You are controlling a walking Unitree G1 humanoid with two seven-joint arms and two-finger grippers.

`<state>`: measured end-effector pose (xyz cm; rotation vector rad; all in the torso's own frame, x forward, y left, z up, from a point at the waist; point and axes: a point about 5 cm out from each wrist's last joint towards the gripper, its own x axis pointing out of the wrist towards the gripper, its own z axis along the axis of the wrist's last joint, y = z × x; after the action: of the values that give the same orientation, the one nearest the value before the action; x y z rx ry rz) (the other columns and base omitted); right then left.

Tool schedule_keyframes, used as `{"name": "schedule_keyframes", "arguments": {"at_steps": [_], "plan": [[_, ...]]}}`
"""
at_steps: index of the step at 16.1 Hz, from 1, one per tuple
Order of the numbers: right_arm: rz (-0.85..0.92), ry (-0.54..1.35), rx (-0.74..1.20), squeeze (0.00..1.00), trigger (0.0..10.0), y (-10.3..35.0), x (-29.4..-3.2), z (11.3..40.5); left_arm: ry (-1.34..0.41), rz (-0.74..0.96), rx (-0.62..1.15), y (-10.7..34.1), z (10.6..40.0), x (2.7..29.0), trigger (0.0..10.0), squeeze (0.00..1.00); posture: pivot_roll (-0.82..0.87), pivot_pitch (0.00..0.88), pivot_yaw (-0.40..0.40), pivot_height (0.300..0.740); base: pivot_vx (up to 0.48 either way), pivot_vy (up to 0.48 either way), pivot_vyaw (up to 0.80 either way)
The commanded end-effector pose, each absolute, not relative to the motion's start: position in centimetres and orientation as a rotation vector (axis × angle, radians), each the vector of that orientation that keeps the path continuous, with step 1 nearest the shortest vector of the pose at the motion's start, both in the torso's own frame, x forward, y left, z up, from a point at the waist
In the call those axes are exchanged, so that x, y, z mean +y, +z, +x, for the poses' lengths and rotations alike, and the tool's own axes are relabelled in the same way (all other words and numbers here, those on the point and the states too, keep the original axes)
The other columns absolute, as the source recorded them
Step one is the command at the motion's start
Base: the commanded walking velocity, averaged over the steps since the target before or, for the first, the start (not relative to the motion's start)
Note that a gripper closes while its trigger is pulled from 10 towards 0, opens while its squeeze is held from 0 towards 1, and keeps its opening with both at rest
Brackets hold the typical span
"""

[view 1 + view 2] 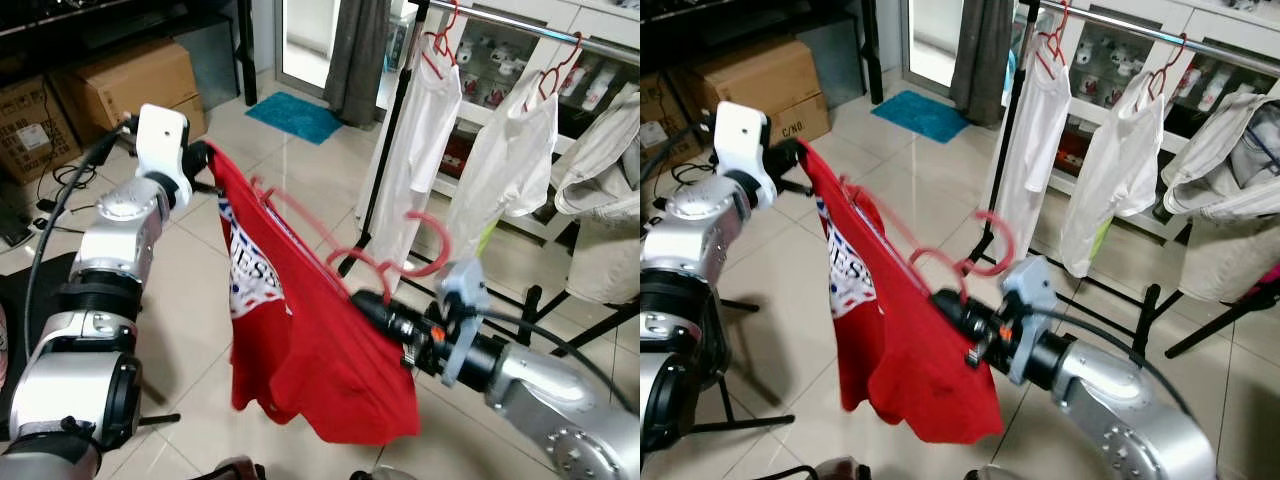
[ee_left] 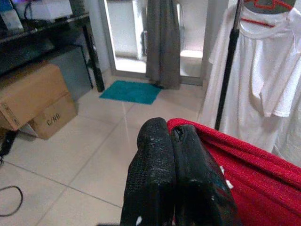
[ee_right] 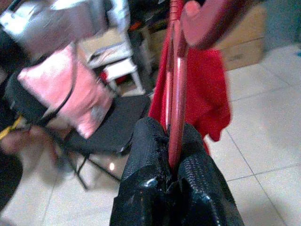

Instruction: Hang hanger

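Note:
A red T-shirt (image 1: 300, 340) with white print hangs on a pink-red hanger (image 1: 395, 258), stretched between my two grippers over the tiled floor. My left gripper (image 1: 200, 160) is shut on the shirt's shoulder edge (image 2: 225, 155) at the upper left. My right gripper (image 1: 365, 303) is shut on the hanger's bar (image 3: 176, 117) at the other shoulder. The hanger's hook curls up just above the right gripper. A clothes rail (image 1: 530, 25) runs across the upper right, beyond the shirt.
White shirts (image 1: 425, 130) on red hangers (image 1: 442, 40) hang along the rail, whose black upright (image 1: 385, 150) and feet stand close behind my right arm. Cardboard boxes (image 1: 130, 85) sit at the back left, a blue mat (image 1: 295, 115) by the door. A black chair (image 3: 99, 127) stands nearby.

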<state>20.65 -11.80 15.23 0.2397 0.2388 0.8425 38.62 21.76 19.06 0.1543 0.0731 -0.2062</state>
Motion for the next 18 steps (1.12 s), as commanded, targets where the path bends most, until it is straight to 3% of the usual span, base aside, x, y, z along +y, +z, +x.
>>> {"name": "schedule_keyframes", "arguments": {"at_steps": [1,4,6,8,10,13,15,18], "plan": [[0.261,0.779,0.269,0.00,0.0,14.8,-12.7,20.9,-0.173,0.141,0.020,20.2,38.8,22.1,0.0,0.00,-0.04,0.036,-0.030,0.740,0.000,0.000,0.00],[0.342,0.741,0.217,0.00,0.0,15.4,-12.6,21.3,-0.229,0.113,0.074,17.5,38.1,20.8,0.0,0.00,-0.04,0.040,-0.032,0.740,0.000,0.000,0.00],[0.366,0.661,0.174,0.00,0.0,15.7,-12.8,22.3,-0.396,0.108,0.089,16.6,37.1,18.5,0.0,0.00,-0.04,0.044,-0.032,0.740,0.000,0.000,0.00],[0.410,0.485,0.103,0.00,0.0,16.2,-13.3,23.8,-0.674,0.140,0.092,16.0,34.7,14.2,0.0,0.00,-0.03,0.045,-0.035,0.740,0.000,0.000,0.00],[0.439,0.352,0.051,0.00,0.0,16.4,-13.9,24.7,-0.793,0.115,0.084,16.3,33.2,12.3,0.0,0.00,-0.03,0.047,-0.036,0.740,0.000,0.000,0.00],[0.453,0.160,-0.027,0.00,0.0,17.0,-15.4,26.5,-1.134,0.080,0.058,18.1,28.9,9.1,0.0,0.00,-0.03,0.048,-0.041,0.740,0.000,0.000,0.00],[0.442,0.087,-0.050,0.00,0.0,17.1,-16.2,27.0,-1.141,0.094,0.066,18.2,28.7,9.3,0.0,0.00,-0.02,0.047,-0.039,0.740,0.000,0.000,0.00],[0.361,0.048,-0.014,0.00,0.0,16.4,-17.0,27.2,-0.991,0.130,0.099,17.8,29.4,11.0,0.0,0.00,-0.02,0.053,-0.039,0.740,0.000,0.000,0.00]]}}
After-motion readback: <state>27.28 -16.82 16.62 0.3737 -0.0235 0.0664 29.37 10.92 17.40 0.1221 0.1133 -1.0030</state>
